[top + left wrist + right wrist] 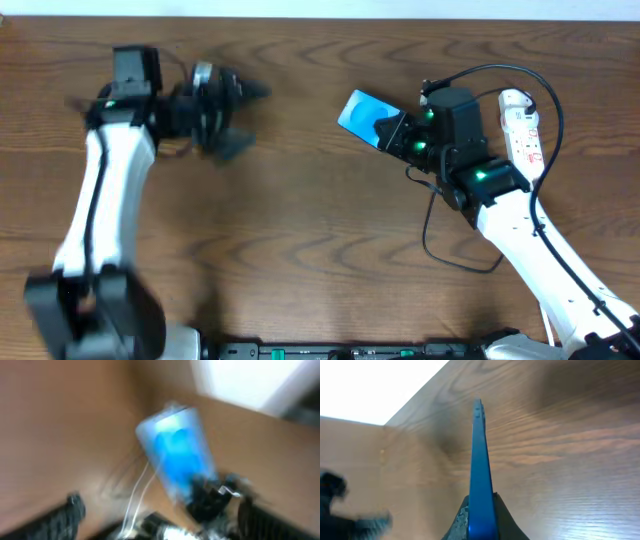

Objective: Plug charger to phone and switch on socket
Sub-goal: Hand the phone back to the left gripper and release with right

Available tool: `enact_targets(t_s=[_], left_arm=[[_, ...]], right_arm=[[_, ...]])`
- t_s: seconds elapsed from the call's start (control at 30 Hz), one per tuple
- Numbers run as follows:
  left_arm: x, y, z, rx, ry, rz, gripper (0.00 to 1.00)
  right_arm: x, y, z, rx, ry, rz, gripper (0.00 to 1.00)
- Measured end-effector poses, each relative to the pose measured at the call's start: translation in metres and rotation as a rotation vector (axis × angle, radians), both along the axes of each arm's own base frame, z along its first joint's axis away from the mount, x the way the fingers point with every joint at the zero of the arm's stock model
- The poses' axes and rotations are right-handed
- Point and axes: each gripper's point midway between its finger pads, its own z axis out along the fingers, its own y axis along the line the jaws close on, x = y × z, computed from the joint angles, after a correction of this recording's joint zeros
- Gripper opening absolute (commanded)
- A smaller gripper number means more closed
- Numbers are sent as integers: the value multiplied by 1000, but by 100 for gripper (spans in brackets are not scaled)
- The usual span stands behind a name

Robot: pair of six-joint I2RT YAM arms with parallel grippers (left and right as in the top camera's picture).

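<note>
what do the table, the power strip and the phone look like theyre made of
Table: wood or wood-look laminate, brown with flowing grain lines, low sheen; which one I cannot tell.
Strip: white moulded plastic, smooth, with red marks.
Phone: glossy screen, likely glass, lit blue; its frame material is too small to tell.

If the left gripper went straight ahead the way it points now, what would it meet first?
Probably the phone, held in the right gripper; it lies ahead of the left gripper with nothing between overhead. Blur leaves height unclear.
</note>
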Motion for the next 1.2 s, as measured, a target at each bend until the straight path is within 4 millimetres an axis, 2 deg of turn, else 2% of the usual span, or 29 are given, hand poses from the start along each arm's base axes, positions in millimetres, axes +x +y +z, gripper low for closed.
enact_targets(t_s=[0.07,0.1,0.13,0.17,0.2,0.23,0.27,0.37,0.47,0.53,0.7,0.8,0.9,1.03,1.13,1.2], left_arm=[[-50,27,-9,278,75,25,98],[-72,46,-4,433,52,40,98],[-78,55,0,502,27,49,98],[-86,65,4,573,-7,63,98],[-90,69,7,605,-31,75,98],[-95,73,8,629,-46,90,98],[-96,73,7,628,-55,102,98],[-84,60,-14,534,-82,102,98],[-70,37,-40,366,-100,90,98],[-68,22,-50,246,-86,85,98],[-50,-4,-47,60,-107,68,98],[-44,-29,-48,30,-87,55,98],[-35,-44,-46,24,-70,96,99],[-23,-45,-41,12,-61,173,99],[-20,-45,-45,24,-32,220,89],[-22,-53,-47,31,-5,239,88]], right_arm=[[2,11,9,52,-63,63,1],[2,15,11,78,-95,88,1],[6,21,17,139,-177,95,1],[1,24,9,200,-201,104,1],[0,25,12,284,-262,93,1],[-11,24,2,365,-266,79,1],[-17,22,2,427,-291,73,1],[-34,19,-18,538,-183,36,1],[-36,21,-20,585,-129,24,1],[-35,21,-21,629,-80,-3,1],[-31,21,-34,733,64,-88,1],[-30,21,-34,774,104,-118,1],[-33,27,-35,812,151,-137,1],[-43,43,-35,866,235,-139,1],[-44,47,-35,889,260,-161,1],[-46,51,-36,911,285,-182,1]])
